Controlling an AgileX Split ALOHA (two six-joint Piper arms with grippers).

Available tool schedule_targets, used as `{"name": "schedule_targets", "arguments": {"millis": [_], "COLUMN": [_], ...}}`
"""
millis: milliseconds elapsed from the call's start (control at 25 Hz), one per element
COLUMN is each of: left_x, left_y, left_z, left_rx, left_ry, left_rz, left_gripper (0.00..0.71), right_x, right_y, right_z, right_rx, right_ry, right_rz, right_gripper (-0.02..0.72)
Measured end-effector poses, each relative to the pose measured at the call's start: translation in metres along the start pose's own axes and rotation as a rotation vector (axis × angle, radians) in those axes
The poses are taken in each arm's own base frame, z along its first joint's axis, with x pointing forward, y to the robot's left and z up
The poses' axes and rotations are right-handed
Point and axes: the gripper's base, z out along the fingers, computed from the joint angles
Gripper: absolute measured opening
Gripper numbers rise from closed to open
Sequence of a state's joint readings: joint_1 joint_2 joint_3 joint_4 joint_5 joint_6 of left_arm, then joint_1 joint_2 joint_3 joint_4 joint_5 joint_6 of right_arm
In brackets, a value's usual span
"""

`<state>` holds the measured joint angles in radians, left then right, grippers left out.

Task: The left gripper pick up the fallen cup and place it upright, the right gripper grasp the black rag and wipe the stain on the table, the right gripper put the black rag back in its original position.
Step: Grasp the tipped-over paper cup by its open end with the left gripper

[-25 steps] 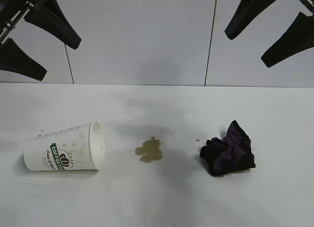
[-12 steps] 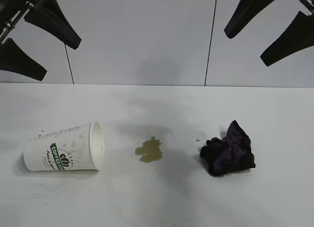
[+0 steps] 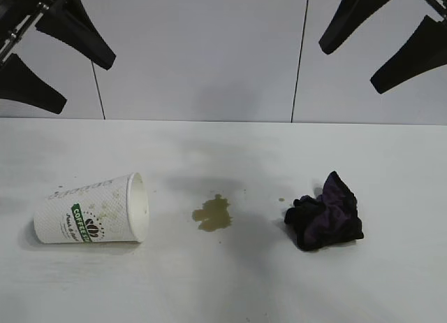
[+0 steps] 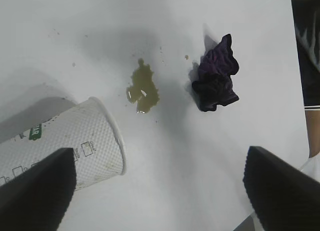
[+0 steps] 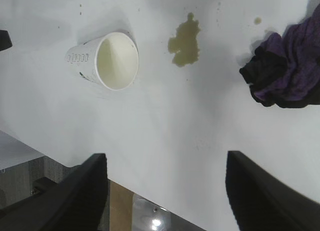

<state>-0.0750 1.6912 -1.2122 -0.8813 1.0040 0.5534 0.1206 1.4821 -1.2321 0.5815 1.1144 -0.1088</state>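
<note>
White paper, dimpled and speckled brown: the cup (image 3: 91, 219) lies on its side toward the left of the table (image 3: 230, 288), its open mouth turned toward the stain (image 3: 213, 213), which sits a little way off at the middle. The black rag (image 3: 324, 212) is bunched up beyond the stain on the right, well apart from the cup. Nothing has been touched as far as I can judge; righting the cup is the step in front of me.

My left gripper (image 3: 50, 57) hangs high above the cup's side of the table, fingers spread wide and empty. My right gripper (image 3: 383, 40) hovers high over the rag's side, its fingers also apart with nothing between them.

To do this well I would bring the left gripper down over the cup's middle, one finger each side of the wall, and close gently, since thin paper will likely buckle under a hard squeeze. I would grip away from the rim, tip the mouth upward as I lift, and set the base down clear of the stain so the wiping path stays free.
</note>
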Motion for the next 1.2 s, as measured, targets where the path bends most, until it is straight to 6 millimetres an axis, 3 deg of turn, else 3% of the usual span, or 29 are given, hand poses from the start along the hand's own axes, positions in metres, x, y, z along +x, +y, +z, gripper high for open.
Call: {"name": "schedule_targets", "arguments": {"millis": [160,320,520,680,880,1200], "left_x": [-0.003,-0.010,0.006,0.018,0.023,0.036], "left_y": [-0.005,-0.033,-0.076,-0.091,-0.095,-0.077], "left_z": [-0.002,0.001,0.031,0.051,0.063,0.109], "left_rx": [0.018,0.053,-0.018,-0.228,-0.416,-0.443], "left_ry": [0.011,0.016,0.184,0.314,0.396,0.601], "left_rz": [0.094,0.459,0.969,1.216,1.305,1.349], "left_gripper": [0.654,0.654,0.654,0.654,0.671,0.690], "right_x": [0.000,-0.001,-0.001,-0.001,-0.001,-0.001], "right_y": [0.000,0.000,0.000,0.000,0.000,0.000], "right_z": [0.000,0.000,0.000,0.000,0.000,0.000], "right_rx": [0.000,0.001,0.001,0.001,0.001,0.001], "right_ry": [-0.004,-0.006,-0.006,-0.006,-0.006,-0.006], "right_rz": [0.000,0.000,0.000,0.000,0.000,-0.004], "right_gripper": [0.462,0.462,0.462,0.462,0.462,0.462]}}
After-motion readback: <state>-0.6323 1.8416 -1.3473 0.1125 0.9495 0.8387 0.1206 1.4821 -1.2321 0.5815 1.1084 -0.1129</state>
